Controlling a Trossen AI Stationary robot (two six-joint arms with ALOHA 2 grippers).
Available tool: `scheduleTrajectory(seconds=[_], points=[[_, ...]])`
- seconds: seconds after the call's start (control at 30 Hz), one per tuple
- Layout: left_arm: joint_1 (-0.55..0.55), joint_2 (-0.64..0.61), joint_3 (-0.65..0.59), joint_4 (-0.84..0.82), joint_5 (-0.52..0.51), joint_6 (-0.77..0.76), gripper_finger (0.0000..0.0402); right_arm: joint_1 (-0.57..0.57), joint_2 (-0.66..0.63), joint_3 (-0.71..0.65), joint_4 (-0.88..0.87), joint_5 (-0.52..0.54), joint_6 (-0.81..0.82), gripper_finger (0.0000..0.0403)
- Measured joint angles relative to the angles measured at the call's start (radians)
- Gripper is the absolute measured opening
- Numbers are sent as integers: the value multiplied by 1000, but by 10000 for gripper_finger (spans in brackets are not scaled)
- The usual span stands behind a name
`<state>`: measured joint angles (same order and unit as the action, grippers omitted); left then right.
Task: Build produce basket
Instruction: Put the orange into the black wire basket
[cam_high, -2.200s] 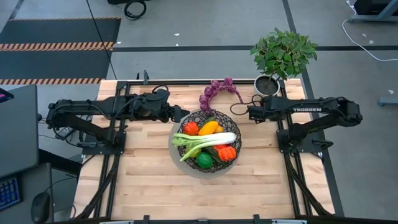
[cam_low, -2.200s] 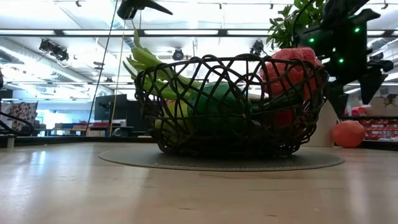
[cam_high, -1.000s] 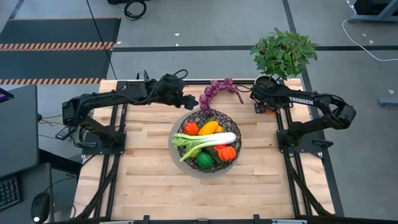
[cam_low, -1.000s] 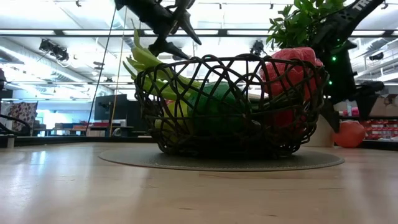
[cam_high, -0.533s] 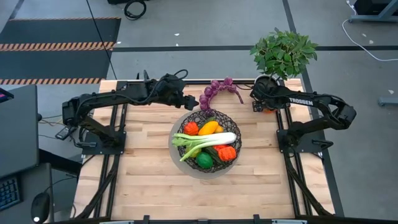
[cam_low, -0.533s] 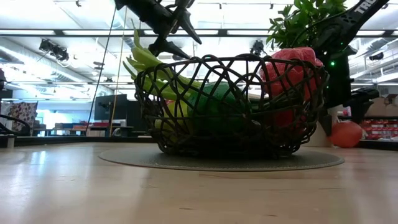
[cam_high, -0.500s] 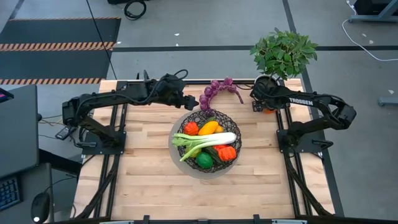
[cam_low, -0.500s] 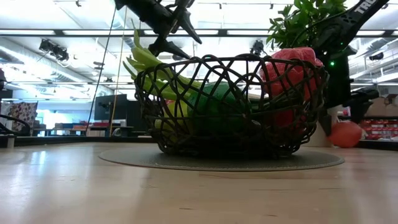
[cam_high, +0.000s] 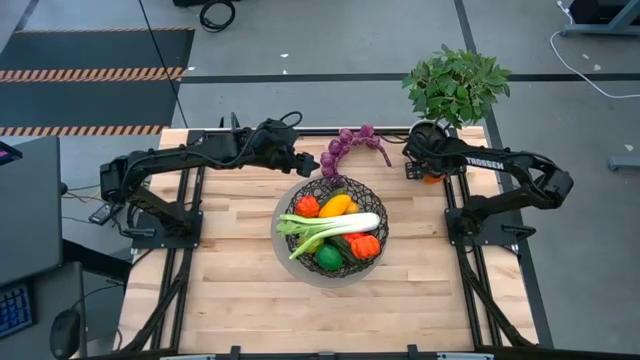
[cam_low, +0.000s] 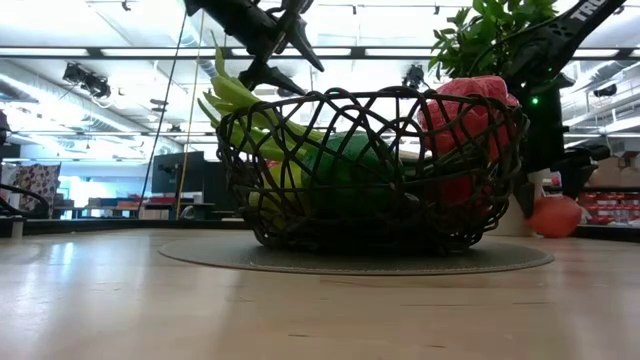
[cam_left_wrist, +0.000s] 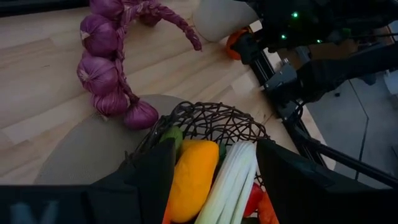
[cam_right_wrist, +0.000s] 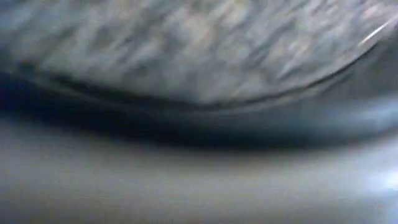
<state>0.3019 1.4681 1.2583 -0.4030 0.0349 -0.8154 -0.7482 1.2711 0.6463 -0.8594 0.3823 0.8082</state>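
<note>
One orange piece (cam_high: 431, 178) outside the basket (cam_high: 305, 190) — upper right, against the pot (cam_high: 428, 135), directly beneath the right gripper (cam_high: 415, 168); clamped or not, impossible to tell. Left gripper (cam_high: 305, 160) spread, empty — upper centre.

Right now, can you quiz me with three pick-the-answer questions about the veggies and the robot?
1. Where is the purple bunch?
A on the table, just outside the basket
B inside the basket
C in a cup

2. What colours is the leek?
A blue
B green and white
C pink

3. How is the left hand?
A shut on the leek
B shut on a spoon
C open and empty

Answers:
1 A: it lies on bare wood outside the mesh.
2 B: it has a white stalk and green leaves.
3 C: its fingers stand apart in the air, holding nothing.
</note>
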Motion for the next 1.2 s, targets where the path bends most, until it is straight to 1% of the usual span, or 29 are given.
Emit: scheduleTrajectory(seconds=[0.2,0.37,0.57,0.63,0.87,0.97,1.07,1.2], points=[[-3,0,0,0,0,0,231,46,-27,53,-102,-126,-15,339],[-3,0,0,0,0,0,231,73,-69,134,-197,-190,-46,339],[-3,0,0,0,0,-1,231,123,-133,235,-312,-190,10,339],[-3,0,0,0,0,-1,231,139,-154,258,-324,-207,30,339],[-3,0,0,0,1,-2,231,208,-206,313,-320,-393,84,339],[-3,0,0,-2,2,-18,231,251,-225,344,-303,-447,112,339],[-3,0,0,-5,6,-44,231,301,-239,388,-297,-460,188,339],[-3,0,0,-5,22,-41,231,392,-256,455,-232,-447,247,339]])
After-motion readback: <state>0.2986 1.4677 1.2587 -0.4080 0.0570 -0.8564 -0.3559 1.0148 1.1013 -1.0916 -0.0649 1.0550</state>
